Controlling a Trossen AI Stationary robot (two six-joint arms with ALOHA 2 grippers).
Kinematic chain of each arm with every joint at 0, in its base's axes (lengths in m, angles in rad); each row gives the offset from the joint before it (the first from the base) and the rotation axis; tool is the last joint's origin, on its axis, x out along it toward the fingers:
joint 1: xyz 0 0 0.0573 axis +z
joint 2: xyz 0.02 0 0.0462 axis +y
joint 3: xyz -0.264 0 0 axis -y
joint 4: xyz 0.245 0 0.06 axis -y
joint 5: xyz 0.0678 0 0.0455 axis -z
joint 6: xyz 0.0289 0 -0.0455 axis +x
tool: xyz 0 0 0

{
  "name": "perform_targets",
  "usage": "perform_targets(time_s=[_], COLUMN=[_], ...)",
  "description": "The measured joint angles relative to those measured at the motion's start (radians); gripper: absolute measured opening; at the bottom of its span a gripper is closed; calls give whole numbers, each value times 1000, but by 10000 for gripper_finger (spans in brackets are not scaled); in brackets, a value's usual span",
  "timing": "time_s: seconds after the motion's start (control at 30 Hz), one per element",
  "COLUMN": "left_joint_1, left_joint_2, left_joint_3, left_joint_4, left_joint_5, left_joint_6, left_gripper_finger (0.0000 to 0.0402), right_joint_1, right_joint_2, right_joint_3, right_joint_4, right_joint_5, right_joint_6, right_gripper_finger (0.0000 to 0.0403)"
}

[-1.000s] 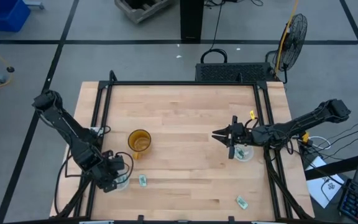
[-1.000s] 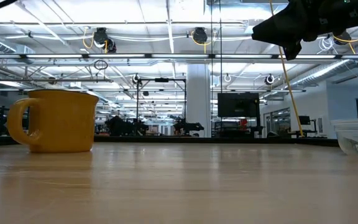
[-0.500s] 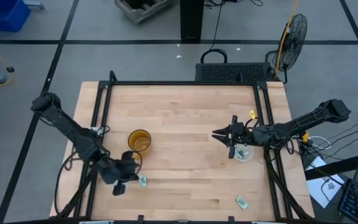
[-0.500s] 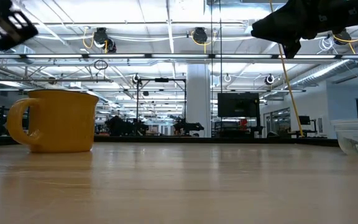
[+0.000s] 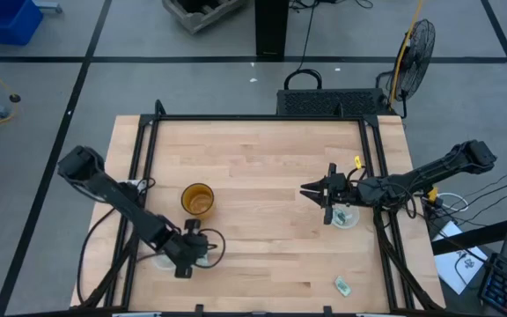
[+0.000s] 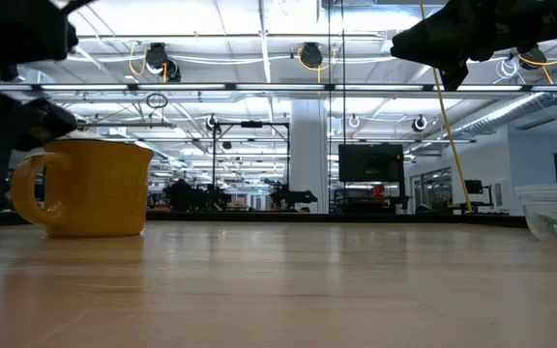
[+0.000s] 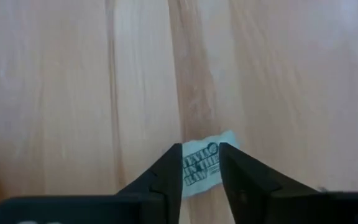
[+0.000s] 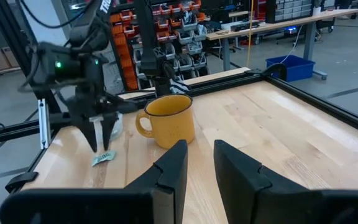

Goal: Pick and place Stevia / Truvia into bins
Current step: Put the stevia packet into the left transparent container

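Left gripper (image 7: 201, 168) low over the wood on the near side of the amber cup (image 5: 197, 199), fingers parted narrowly and straddling one Stevia sachet (image 7: 202, 165) lying flat on the table (image 5: 262, 167); nothing gripped yet, pads standing either side of the paper, apparently lined up so a closing pinch catches its two edges. Seen from the right wrist, same gripper (image 8: 99, 134) pointing down at a tilt with the sachet (image 8: 104, 158) just under the tips, beside the cup (image 8: 168, 119). Left bin (image 5: 163, 260), a clear shallow cup, just beyond the gripper on the side away from the table centre, close enough for a short carry.

Second sachet (image 5: 342, 285) well away from the amber cup, near the front right corner, untouched.

Right gripper (image 5: 326, 195) waiting far across from the amber cup, held above the table beside the right bin (image 5: 345, 217), fingers a little apart and empty. Pale packets visible inside that bin.
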Motion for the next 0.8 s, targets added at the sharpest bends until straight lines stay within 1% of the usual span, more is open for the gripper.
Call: perform_targets(time_s=[0.23, 0.43, 0.57, 0.8], left_joint_1=[0, 1, 2, 10], left_joint_2=[92, 107, 106, 107], left_joint_3=[2, 5, 4, 6], left_joint_4=[-2, 1, -2, -3], left_joint_5=[10, 4, 5, 10], left_joint_6=[-1, 3, 39, 79], left_gripper_finger=[145, 146, 123, 52], right_joint_1=[0, 0, 0, 0], right_joint_2=[0, 0, 0, 0], right_joint_3=[0, 0, 0, 0], right_joint_4=[0, 0, 0, 0], right_joint_5=[0, 0, 0, 0], right_joint_6=[0, 0, 0, 0], right_gripper_finger=[71, 71, 71, 71])
